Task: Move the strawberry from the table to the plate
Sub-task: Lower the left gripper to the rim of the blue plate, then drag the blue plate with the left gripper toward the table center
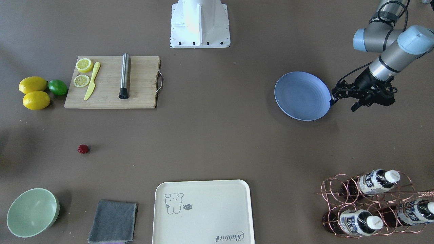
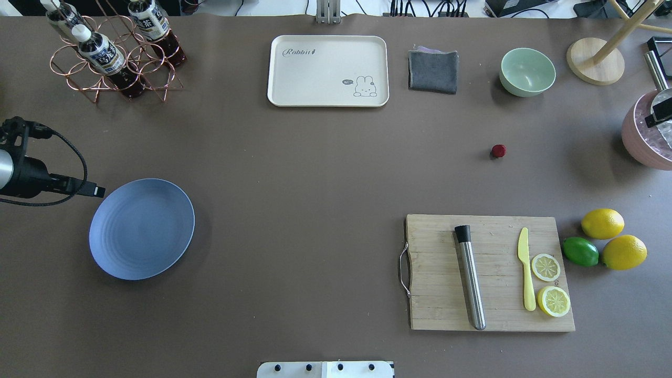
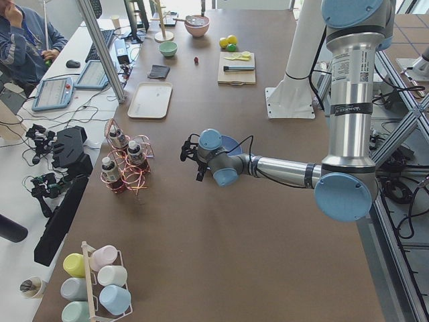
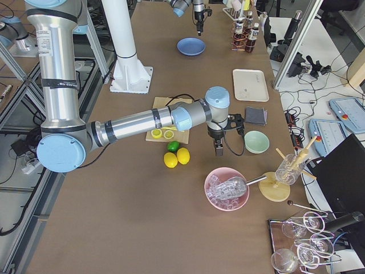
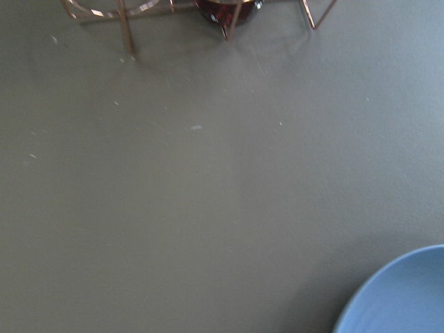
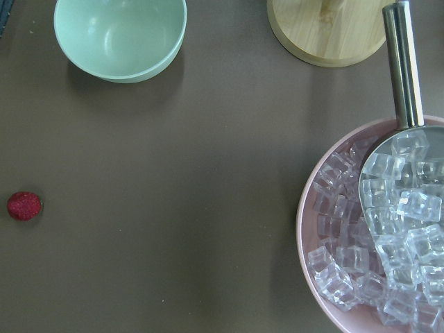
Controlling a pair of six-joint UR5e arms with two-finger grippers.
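Nearest to the robot's base lie the wooden cutting board [image 2: 491, 273] on its right side and the plate [image 2: 142, 228] on its left side. Nothing lies in the plate. The left end effector [image 1: 334, 97] hangs just beside the plate's rim and points to it. Its fingers are wide open. I think it is there because the plate is in its half.

Further out, the strawberry [image 2: 498, 151] lies alone on the worktop [image 2: 315, 173], well apart from the board, the green bowl [image 2: 527, 71] and the plate. This free space should make the grasp easy, but the fruit is small and round and may roll. The right end effector [image 4: 219, 149] hangs above this side. Its wrist view shows the strawberry at the left edge and a pink bowl of ice [image 6: 303, 215] at the right, so I judge it is not yet over the fruit. Its fingers are wide open too.

At the far edge are a cream tray [image 2: 328, 71], a grey cloth [image 2: 433, 71] and a copper bottle rack [image 2: 113, 58]. The worktop is matte grey-brown. Beyond it a person [image 3: 23, 40] sits at a desk [image 3: 94, 54].
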